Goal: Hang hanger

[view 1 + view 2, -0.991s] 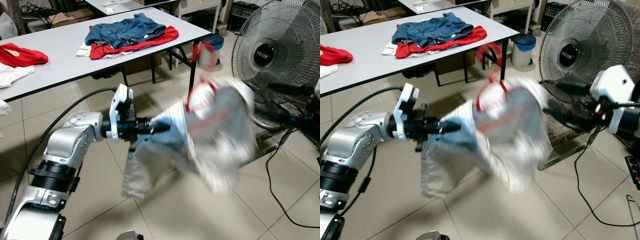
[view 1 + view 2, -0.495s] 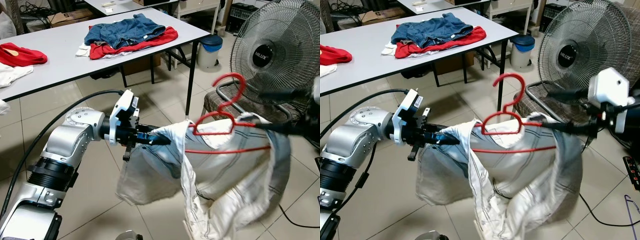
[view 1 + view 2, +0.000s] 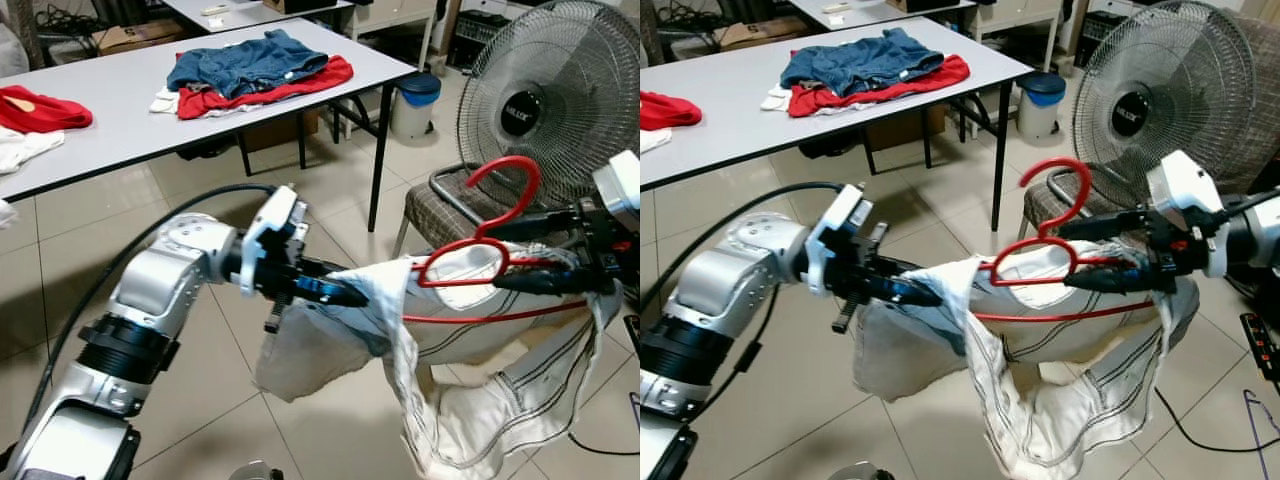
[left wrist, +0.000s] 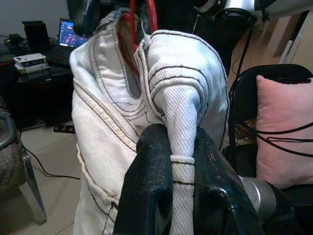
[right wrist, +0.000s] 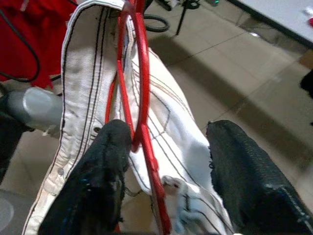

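A red plastic hanger (image 3: 500, 176) sits inside the waistband of a pair of white trousers (image 3: 470, 400), its hook sticking up in front of the fan. My left gripper (image 3: 352, 297) is shut on a bunched fold of the waistband (image 4: 182, 122) at the left end. My right gripper (image 3: 497, 258) reaches in from the right with its fingers (image 5: 110, 161) apart. The hanger's neck (image 5: 142, 98) lies against one finger, and the other finger stands clear of it. The trouser legs hang down toward the floor between my arms.
A large standing fan (image 3: 545, 100) is close behind the right arm, with a checked-seat chair (image 3: 440, 210) beneath it. A grey table (image 3: 120, 110) at the back left carries blue and red clothes (image 3: 250, 62). A blue-lidded bin (image 3: 418, 95) stands past the table. Cables lie on the tiled floor at the right.
The swinging, blurred trousers have settled and now hang stretched between my arms. My left gripper has moved rightward with the waistband. The hanger has shifted right and lower, toward the right gripper.
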Tool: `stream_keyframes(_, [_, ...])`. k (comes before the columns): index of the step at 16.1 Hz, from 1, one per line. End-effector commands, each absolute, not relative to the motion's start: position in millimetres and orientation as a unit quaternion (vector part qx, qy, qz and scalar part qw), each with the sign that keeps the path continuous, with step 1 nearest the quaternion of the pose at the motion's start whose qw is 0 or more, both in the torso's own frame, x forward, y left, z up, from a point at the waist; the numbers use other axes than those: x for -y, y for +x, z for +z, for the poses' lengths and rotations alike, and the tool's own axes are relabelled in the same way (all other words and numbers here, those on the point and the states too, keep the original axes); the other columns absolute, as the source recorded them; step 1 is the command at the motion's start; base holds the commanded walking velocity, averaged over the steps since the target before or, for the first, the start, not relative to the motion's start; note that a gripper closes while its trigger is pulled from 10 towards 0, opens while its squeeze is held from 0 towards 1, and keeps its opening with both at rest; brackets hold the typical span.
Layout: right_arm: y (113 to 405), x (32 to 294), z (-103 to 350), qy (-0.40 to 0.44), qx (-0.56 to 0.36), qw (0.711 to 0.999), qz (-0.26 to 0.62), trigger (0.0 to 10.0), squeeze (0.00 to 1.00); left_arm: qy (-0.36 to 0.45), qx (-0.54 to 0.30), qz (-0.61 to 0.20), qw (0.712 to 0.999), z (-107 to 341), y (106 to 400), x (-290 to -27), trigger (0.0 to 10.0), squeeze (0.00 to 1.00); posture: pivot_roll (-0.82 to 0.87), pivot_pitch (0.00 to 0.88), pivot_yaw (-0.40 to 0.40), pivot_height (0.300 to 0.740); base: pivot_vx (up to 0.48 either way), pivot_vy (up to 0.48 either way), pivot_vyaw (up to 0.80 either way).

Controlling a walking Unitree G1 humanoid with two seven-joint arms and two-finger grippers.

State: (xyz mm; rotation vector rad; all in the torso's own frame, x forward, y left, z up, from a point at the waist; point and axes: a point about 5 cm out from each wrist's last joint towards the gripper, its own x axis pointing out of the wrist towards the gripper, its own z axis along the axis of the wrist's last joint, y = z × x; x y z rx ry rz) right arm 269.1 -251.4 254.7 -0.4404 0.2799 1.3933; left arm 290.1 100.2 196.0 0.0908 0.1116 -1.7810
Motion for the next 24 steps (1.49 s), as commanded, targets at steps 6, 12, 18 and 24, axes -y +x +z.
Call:
stream_keyframes(6, [268, 235, 251, -0.175, -0.150, 0.689, 0.687, 0.0, 0.00, 0.066, -0.012, -0.792, 0.607, 212, 290, -84, 0.0, 0.00, -0.15, 0.000, 0.006, 0.740, 0.000, 0.000, 0.00])
stream_keyframes(12, [264, 231, 249, -0.159, -0.176, 0.674, 0.699, 0.0, 0.00, 0.083, 0.005, -0.776, 0.625, 213, 297, -83, 0.0, 0.00, -0.15, 0.000, 0.007, 0.740, 0.000, 0.000, 0.00])
stream_keyframes(18, [264, 234, 244, -0.158, -0.205, 0.674, 0.692, 0.0, 0.00, 0.077, 0.018, -0.759, 0.646, 210, 300, -84, 0.0, 0.00, -0.15, 0.000, -0.002, 0.740, 0.000, 0.000, 0.00])
stream_keyframes(24, [265, 233, 244, -0.156, -0.209, 0.674, 0.691, 0.0, 0.00, 0.076, 0.023, -0.754, 0.652, 209, 301, -84, 0.0, 0.00, -0.15, 0.000, -0.006, 0.740, 0.000, 0.000, 0.00])
